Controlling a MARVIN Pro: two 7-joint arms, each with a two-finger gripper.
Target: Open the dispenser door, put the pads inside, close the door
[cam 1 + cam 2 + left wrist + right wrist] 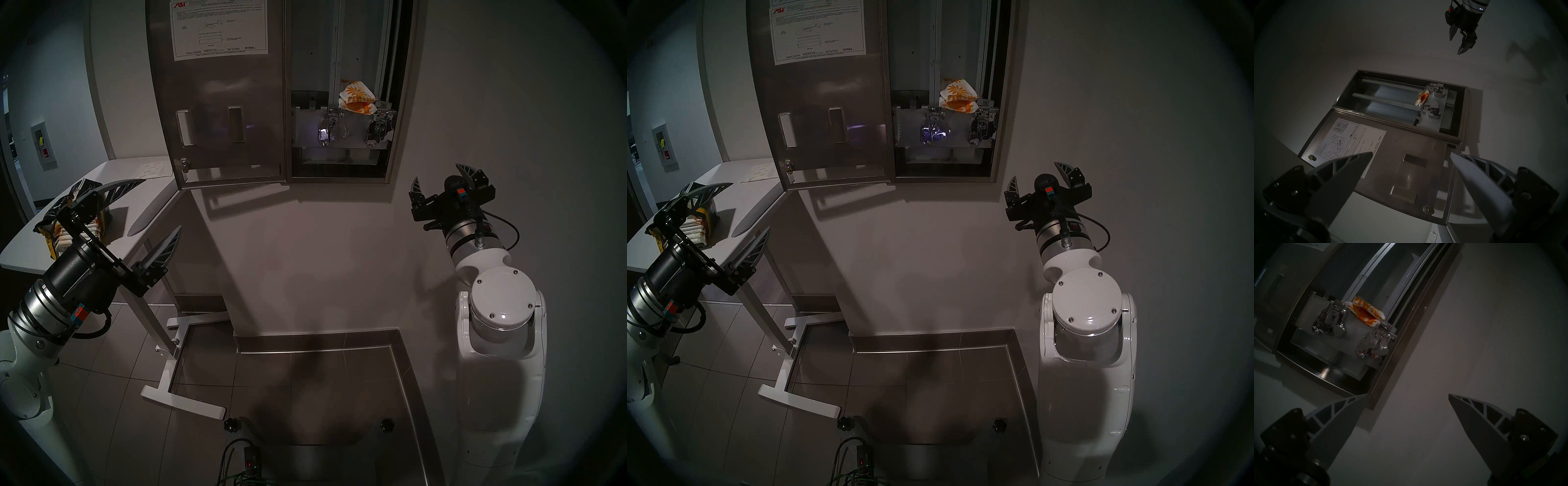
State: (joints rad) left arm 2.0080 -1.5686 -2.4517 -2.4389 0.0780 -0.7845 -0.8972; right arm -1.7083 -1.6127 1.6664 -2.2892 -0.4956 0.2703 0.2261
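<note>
The steel dispenser point(315, 51) hangs on the wall with its door point(220, 101) swung fully open to the left, instruction sheet facing out. Two daisy-print pads point(358, 96) point(1366, 313) lie stacked inside, on the ledge above the right chrome lever point(376, 130). My left gripper point(162, 205) is open and empty, low left over the table corner and below the door's bottom edge. Level with the cabinet's bottom and to its right, my right gripper point(437, 173) is open and empty, pointing at the bare wall. The left wrist view shows the door's inside point(1407, 152) and the pads point(1422, 99).
A white table point(118, 169) stands left, under the open door. On it sit a torn black-and-yellow bag point(78, 217) with more packets, partly behind my left wrist, and a flat white sheet point(154, 168). The table's foot point(183, 400) lies on the tiled floor.
</note>
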